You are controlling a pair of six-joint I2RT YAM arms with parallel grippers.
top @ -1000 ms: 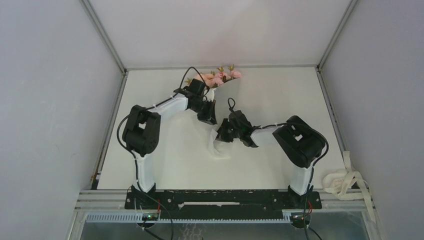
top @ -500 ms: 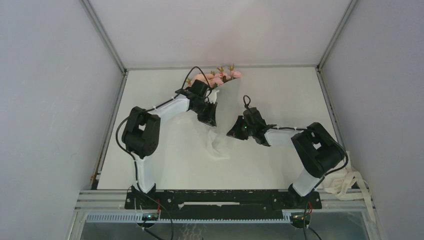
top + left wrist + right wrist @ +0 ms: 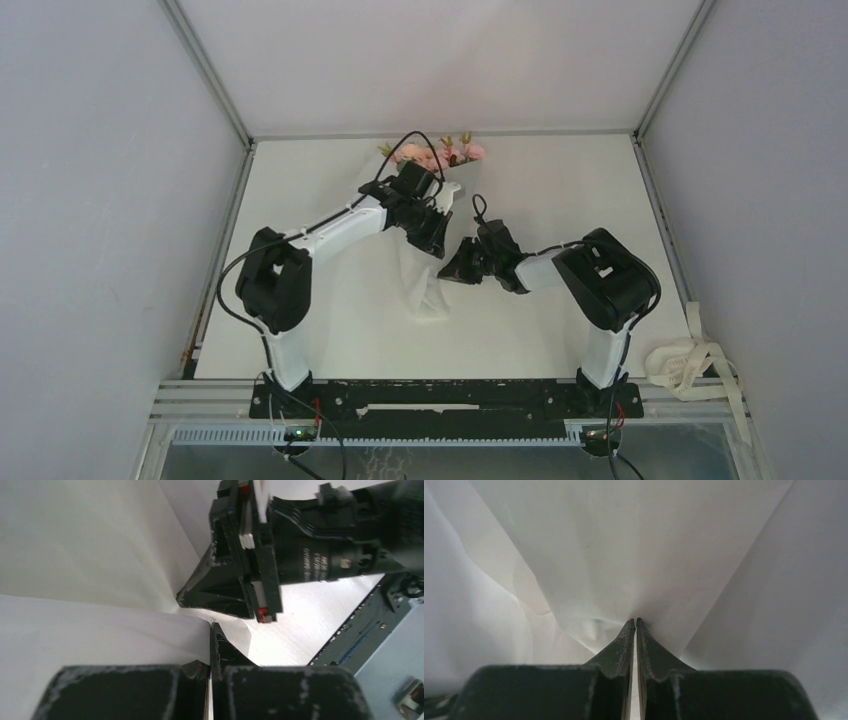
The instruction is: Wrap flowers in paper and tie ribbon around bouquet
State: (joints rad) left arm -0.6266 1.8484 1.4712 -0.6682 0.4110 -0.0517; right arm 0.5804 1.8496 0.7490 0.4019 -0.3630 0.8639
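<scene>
The flowers (image 3: pixel 440 155), pale pink roses with green leaves, lie at the far middle of the table. The white paper (image 3: pixel 425 285) runs from them towards the near side as a creased cone. My left gripper (image 3: pixel 437 240) sits over the cone's middle. In the left wrist view it (image 3: pixel 212 630) is shut on an edge of the paper (image 3: pixel 100 630), and the right arm's fingers (image 3: pixel 215 590) are close beyond. My right gripper (image 3: pixel 452 272) meets the cone from the right. Its tips (image 3: pixel 635 622) are shut on top of the paper (image 3: pixel 634 545). The cream ribbon (image 3: pixel 685 362) lies heaped off the table's near right corner.
The white table (image 3: pixel 560 180) is boxed in by grey walls on three sides. A black rail (image 3: pixel 440 395) holding both arm bases runs along the near edge. Black cables loop above both wrists.
My right arm swung out to the right and came back to the paper. My left gripper moved right and up with the paper, which now lies folded over the stems.
</scene>
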